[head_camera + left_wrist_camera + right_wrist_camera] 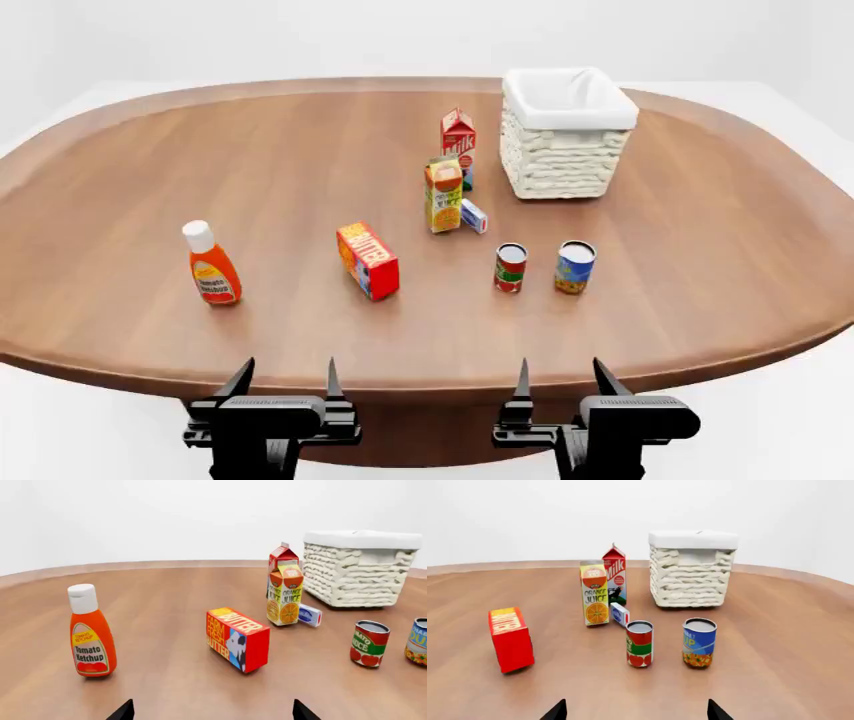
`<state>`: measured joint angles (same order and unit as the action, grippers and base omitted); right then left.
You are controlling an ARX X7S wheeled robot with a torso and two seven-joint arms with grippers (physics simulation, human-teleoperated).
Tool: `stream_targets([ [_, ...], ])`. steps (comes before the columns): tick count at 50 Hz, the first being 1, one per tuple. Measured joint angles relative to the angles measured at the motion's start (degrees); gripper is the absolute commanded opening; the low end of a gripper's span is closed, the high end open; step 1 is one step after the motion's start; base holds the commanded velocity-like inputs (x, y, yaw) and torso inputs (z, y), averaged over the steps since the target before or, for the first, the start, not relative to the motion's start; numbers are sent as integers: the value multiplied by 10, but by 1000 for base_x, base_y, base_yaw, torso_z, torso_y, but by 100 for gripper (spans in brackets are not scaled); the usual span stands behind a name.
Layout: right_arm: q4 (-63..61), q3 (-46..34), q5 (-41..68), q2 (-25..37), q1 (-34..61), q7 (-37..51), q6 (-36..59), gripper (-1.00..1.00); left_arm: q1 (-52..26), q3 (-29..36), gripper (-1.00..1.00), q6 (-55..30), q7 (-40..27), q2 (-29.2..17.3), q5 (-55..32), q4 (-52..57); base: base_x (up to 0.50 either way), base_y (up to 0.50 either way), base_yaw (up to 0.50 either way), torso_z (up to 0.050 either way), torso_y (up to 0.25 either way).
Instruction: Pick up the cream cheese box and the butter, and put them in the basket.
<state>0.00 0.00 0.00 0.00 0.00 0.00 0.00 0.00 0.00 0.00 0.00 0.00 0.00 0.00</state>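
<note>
In the left wrist view, the red-orange rectangular butter box with yellow lettering (237,638) is seen standing on its long edge on the brown wooden tabletop (167,595), with the red tomato ketchup bottle with a white cap (91,633) well apart from it. The small flat blue-and-white cream cheese box (310,615) is observed just beside the upright orange juice carton (285,594), in front of the square white woven wicker basket with a cloth liner (357,569); a red-topped milk carton (281,557) is partly hidden behind the juice carton. A red-and-green tomato can (369,643) stands nearby. In the head view, the left hand (284,380) and the right hand (561,378) are noted at the near edge of the tabletop, both spread wide and holding nothing, well apart from every item. A blue-labelled can (575,267) stands just beside the tomato can. In the right wrist view, the cream cheese box is seen on edge between the juice carton and the tomato can; the butter stands apart from that group.
</note>
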Motion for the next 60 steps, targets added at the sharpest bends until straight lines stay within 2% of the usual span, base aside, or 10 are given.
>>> stream_targets([
  [38, -2, -53, 30, 38, -3, 55, -3, 100, 0, 47, 100, 2, -38, -40, -47, 6, 0, 0, 0, 0, 0],
  [49, -92, -33, 34, 44, -6, 100, -5, 100, 11, 29, 100, 6, -68, -60, -48, 93, 0, 0, 0, 0, 0],
  [60, -229, 10, 37, 55, 2, 152, -6, 100, 31, -24, 100, 33, -112, -80, -49, 219, 0, 0, 0, 0, 0],
])
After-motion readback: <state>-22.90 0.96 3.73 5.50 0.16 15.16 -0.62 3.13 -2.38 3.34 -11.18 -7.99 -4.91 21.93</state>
